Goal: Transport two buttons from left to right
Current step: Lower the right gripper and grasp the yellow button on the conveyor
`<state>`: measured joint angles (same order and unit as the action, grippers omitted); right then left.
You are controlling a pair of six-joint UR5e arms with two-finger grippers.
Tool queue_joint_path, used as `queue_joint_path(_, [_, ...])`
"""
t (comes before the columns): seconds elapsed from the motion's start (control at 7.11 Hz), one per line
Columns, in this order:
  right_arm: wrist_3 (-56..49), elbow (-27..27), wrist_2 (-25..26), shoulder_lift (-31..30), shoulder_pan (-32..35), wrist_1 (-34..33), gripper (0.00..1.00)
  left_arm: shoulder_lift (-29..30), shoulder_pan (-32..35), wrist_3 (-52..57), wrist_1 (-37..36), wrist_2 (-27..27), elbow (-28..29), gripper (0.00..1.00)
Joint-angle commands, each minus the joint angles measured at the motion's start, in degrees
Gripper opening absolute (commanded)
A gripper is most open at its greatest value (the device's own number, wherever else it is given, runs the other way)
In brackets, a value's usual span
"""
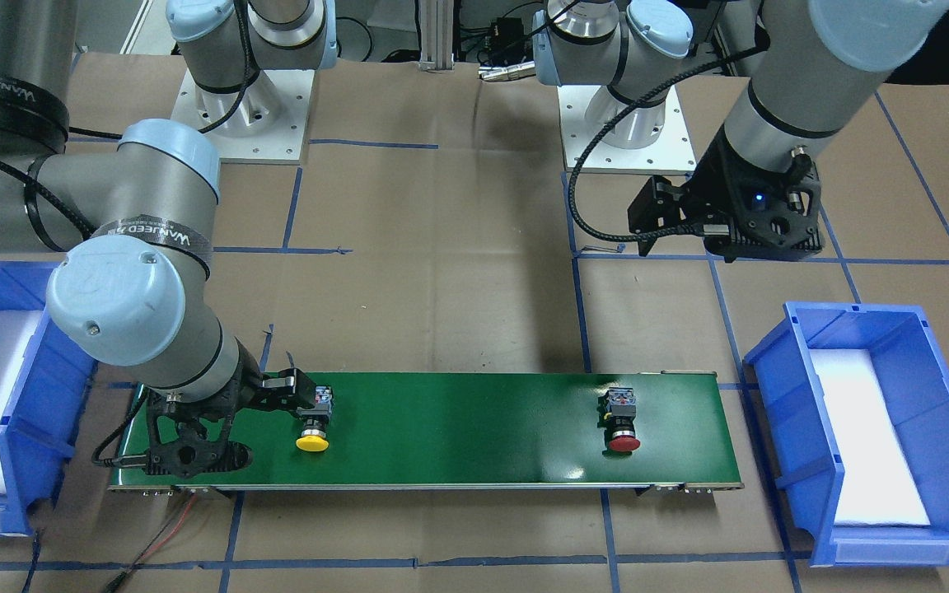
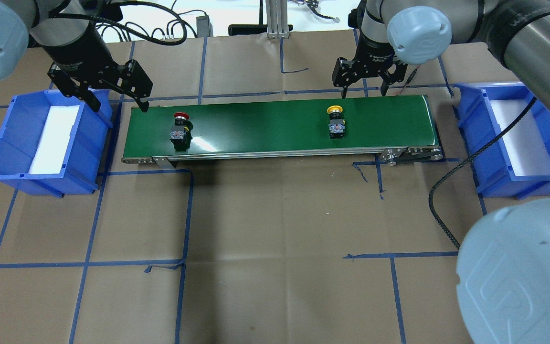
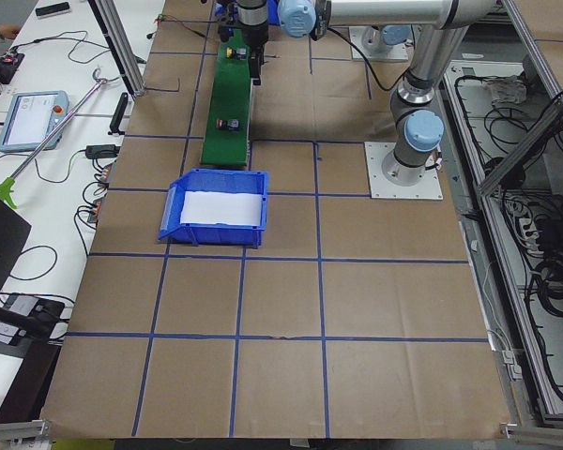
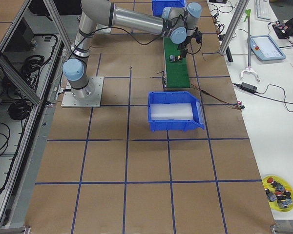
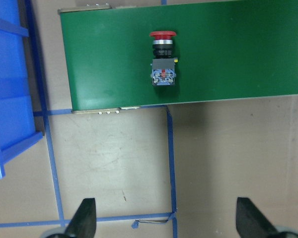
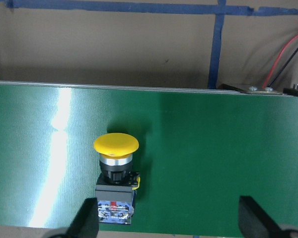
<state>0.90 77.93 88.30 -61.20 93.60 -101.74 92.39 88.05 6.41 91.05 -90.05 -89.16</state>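
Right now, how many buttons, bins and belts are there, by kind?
Push-buttons: 2 on the belt, the yellow button and the red button, and several more in the yellow bowl
Blue bins: 2, the left bin and the right bin
Green conveyor belt: 1
Total: more than 5

Two small push-button switches with black collars and grey boxy bases are counted on the belt: one yellow-capped button (image 2: 335, 122) and one red-capped button (image 2: 180, 128). One long green conveyor belt (image 2: 265, 126) is seen. Two blue plastic bins with white-lined floors are counted: the bin on the robot's left (image 2: 84, 143) and the bin on the robot's right (image 2: 475, 129).

Two silver-grey robot arms with pale blue joint caps are counted, the left arm (image 2: 67, 36) and the right arm (image 2: 518, 28). One black two-finger gripper is carried by each: the left gripper (image 2: 121, 108) and the right gripper (image 2: 364, 94). Two white square base plates are counted, the plate under the right arm (image 1: 285, 123) and the plate under the left arm (image 1: 680, 152).
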Motion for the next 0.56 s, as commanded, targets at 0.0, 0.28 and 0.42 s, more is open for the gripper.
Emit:
queue_joint_path(0.0, [0.07, -0.06, 0.12, 1.69, 0.00, 0.23, 1.00, -3.17, 0.02, 0.54, -1.22, 0.22, -3.99, 1.00])
queue_joint_path(0.28, [0.07, -0.06, 0.12, 3.44, -0.09, 0.14, 1.00, -3.18, -0.07, 0.54, -1.58, 0.23, -4.09, 1.00])
queue_joint_path(0.42, [0.07, -0.06, 0.12, 4.32, -0.09, 0.14, 1.00, -3.27, -0.07, 0.45, -1.75, 0.23, -3.92, 1.00])
